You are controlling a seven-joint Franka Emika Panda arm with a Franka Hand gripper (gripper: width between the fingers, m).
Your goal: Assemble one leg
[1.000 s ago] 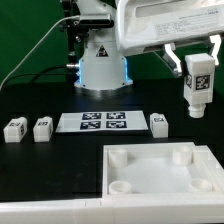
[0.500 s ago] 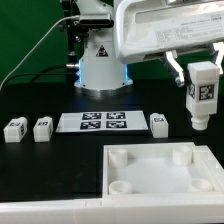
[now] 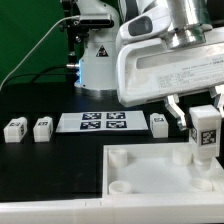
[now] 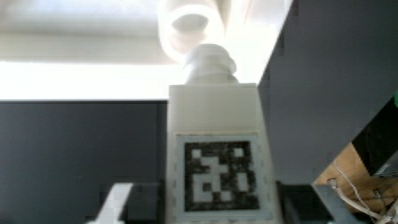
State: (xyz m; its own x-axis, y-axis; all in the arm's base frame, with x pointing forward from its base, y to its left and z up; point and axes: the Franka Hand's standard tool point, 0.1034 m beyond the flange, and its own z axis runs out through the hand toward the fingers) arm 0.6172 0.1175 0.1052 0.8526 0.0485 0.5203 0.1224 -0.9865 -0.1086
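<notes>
Gripping the leg [image 3: 205,138] upright at lower right of the frame, the tool [image 3: 200,116] hangs over the plate [image 3: 150,172]; the next move should align and lower the leg into the adjacent corner socket [image 3: 183,154].

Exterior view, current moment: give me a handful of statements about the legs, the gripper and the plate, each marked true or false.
1. The gripper holds a leg upright, with its tag facing the exterior camera. True.
2. Four legs lie loose on the table. False: three legs lie there; the fourth is in the gripper.
3. The marker board lies between the two loose legs on the exterior view's left and the one on its right. True.
4. A leg stands on its own in one of the plate's near sockets. False: the near sockets of the plate are empty.
</notes>
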